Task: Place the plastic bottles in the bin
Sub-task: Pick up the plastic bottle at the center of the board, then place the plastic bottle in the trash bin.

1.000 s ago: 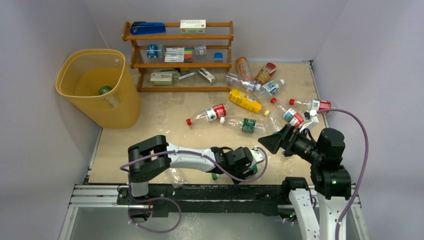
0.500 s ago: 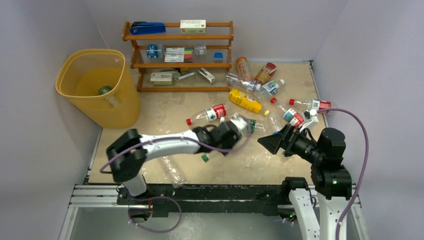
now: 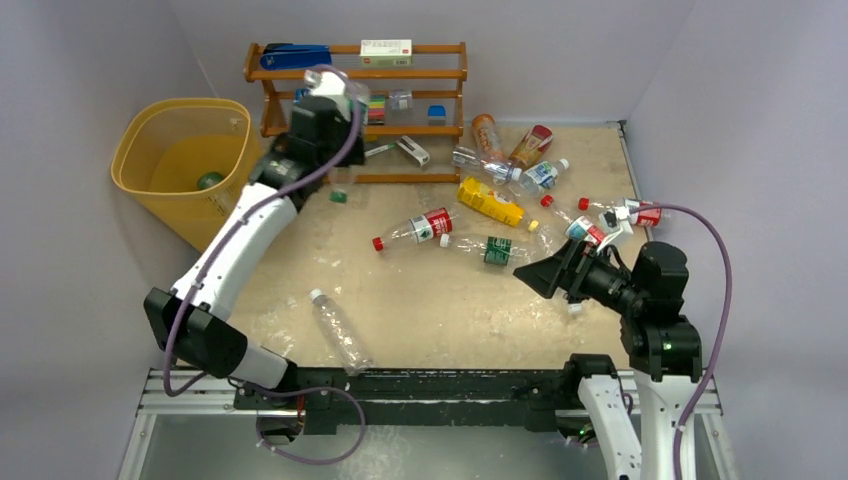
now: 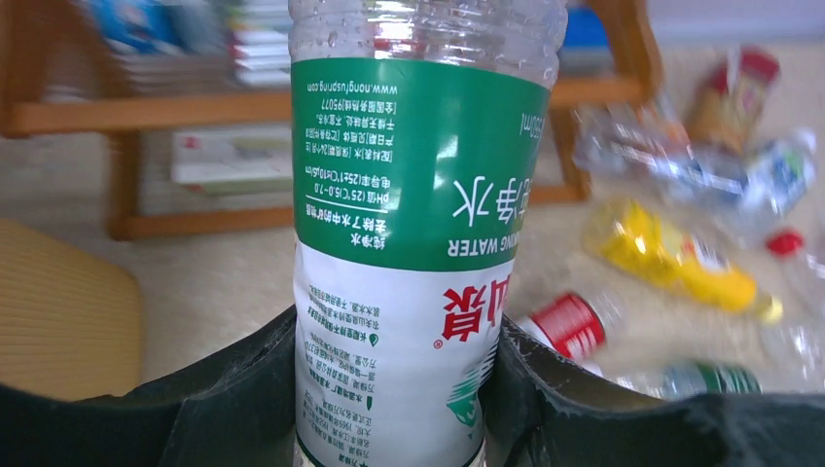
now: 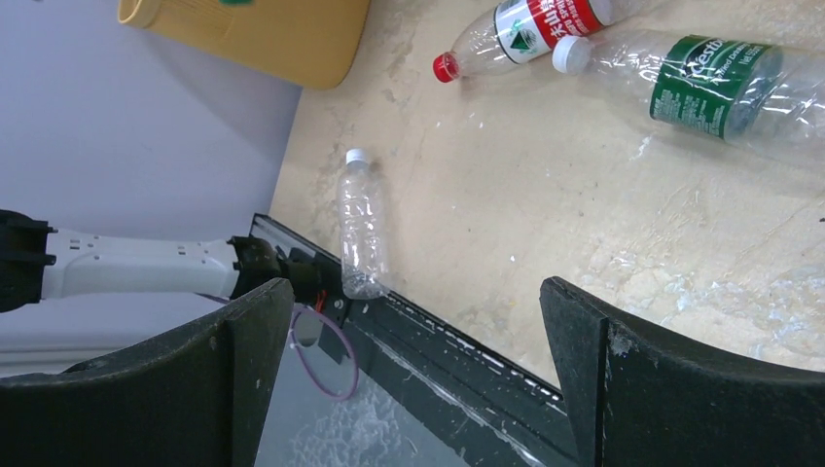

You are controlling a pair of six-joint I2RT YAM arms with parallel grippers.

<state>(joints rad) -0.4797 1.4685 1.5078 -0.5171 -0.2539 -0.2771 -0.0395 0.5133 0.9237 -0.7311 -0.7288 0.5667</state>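
- And there it is: a green-and-white-labelled bottle [image 4: 418,243] is clamped between the fingers of the left gripper [image 4: 399,389], which are pressed in on both sides of its label.
- The bottle is held high in front of the wooden shelf rack [image 3: 463,120], just right of the yellow bin [image 3: 240,215] and not over its rim.
- A small green object [image 3: 210,180] can be seen inside the bin.
- The right gripper [image 5: 418,341] is spread wide with nothing between its fingers, above the right side of the table [image 3: 420,300].
- A clear unlabelled bottle [image 3: 338,330] is seen lying near the front edge.
- More are scattered mid-table: a red-labelled bottle [image 3: 420,227], a green-labelled bottle [image 3: 490,248] and a yellow bottle [image 3: 490,202].
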